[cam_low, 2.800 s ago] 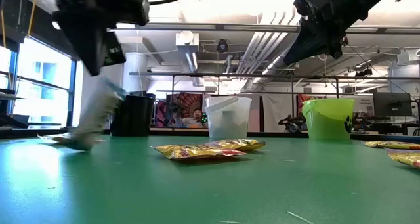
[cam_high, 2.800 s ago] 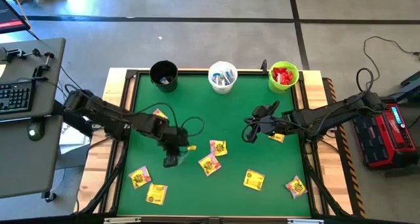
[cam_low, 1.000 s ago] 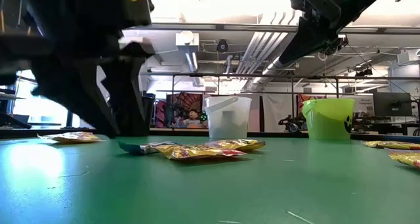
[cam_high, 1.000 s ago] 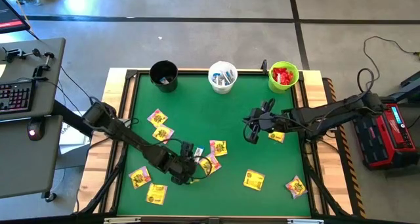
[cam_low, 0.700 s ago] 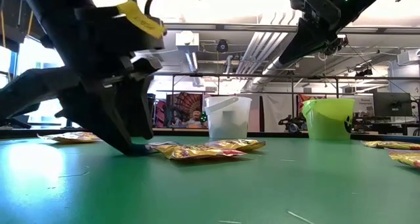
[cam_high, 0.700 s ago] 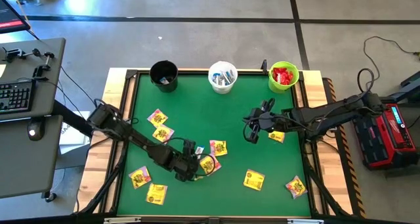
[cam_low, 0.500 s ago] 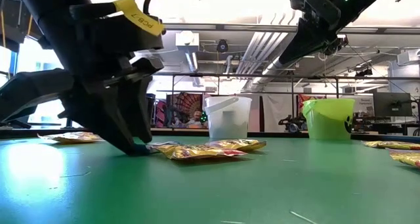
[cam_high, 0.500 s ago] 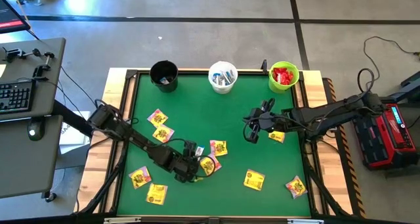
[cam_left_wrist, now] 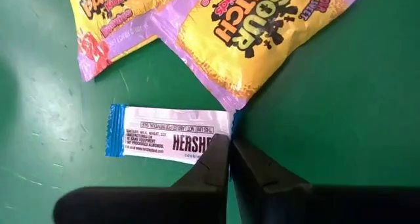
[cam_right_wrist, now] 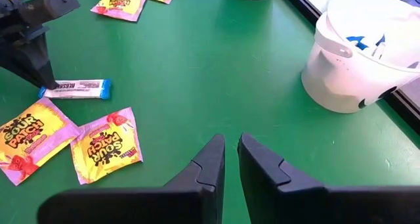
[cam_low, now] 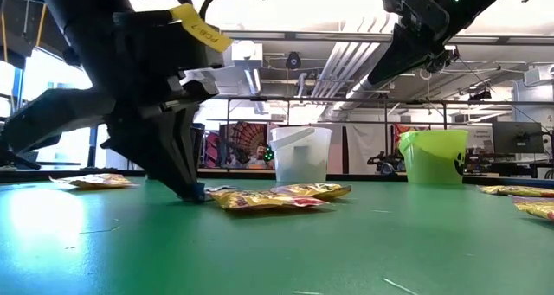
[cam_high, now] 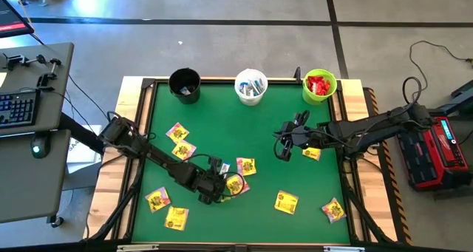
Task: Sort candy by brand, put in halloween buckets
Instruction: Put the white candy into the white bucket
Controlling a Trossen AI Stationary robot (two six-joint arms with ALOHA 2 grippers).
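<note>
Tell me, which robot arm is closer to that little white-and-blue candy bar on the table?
The left. The left gripper is shut on one end of the white-and-blue bar; the right gripper hovers apart from it, nearer the white bucket.

We see a smooth, shiny green counter [cam_high: 251, 134] framed in pale wood. The yellow packets [cam_left_wrist: 262, 33] and white-and-blue bar [cam_left_wrist: 167, 132] wear glossy crinkled film. The white bucket [cam_right_wrist: 364, 50] is smooth plastic; pincer fingers [cam_left_wrist: 210, 168] look matt black.

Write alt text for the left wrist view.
The left gripper, fingers shut, pinches one end of a slim white-and-blue Hershey's packet lying flat on the green table. Two yellow Sour Patch Kids packets lie just beyond it.
</note>
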